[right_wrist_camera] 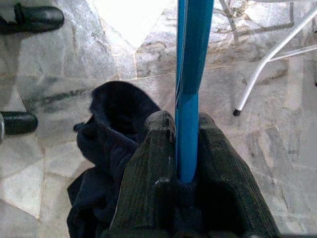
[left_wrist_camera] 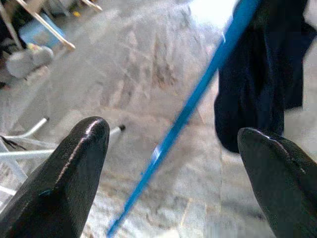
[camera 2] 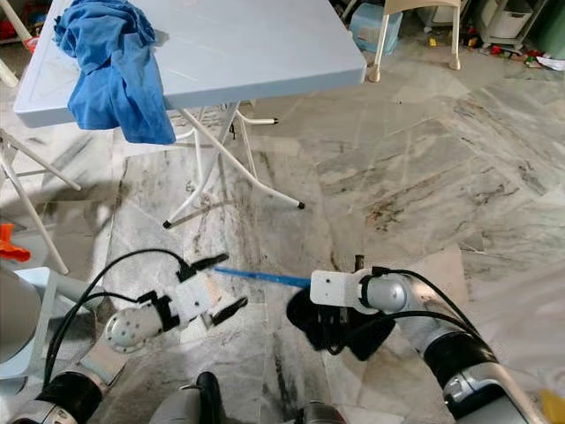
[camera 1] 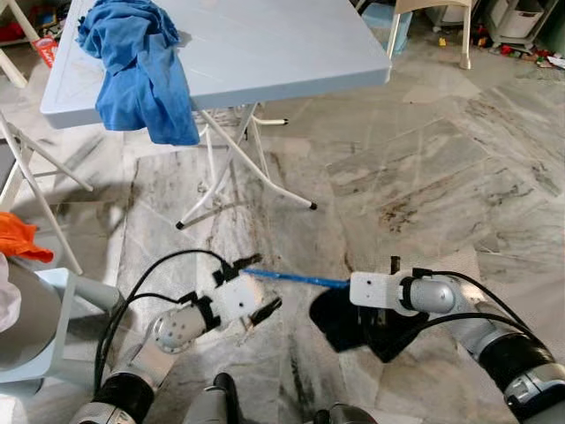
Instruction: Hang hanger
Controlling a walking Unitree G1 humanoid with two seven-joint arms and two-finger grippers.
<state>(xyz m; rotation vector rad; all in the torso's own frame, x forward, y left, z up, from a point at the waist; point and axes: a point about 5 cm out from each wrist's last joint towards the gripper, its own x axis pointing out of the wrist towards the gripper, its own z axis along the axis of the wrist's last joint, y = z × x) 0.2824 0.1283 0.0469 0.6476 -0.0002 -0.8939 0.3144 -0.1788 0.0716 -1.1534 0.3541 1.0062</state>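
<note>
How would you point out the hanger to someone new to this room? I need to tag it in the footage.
Start at the pale blue folding table and look down to the marble floor in front of it, where the robot's two arms meet. The hanger is the thin bright blue bar running between them, pinched in the right gripper, with a dark garment hanging from it. The blue cloth on the table is soft and crumpled.

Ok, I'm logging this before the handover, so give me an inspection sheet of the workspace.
Surface: marble floor, bare tiles.
Job's things: blue hanger with dark garment hanging beneath.
Clutter: blue cloth draped over folding table.
Grippers: right gripper shut on the hanger; left gripper open, hanger's end between its fingers, not touching.
Cables: black cables loop along both arms.
Surroundings: chair legs, orange cloth.
</note>
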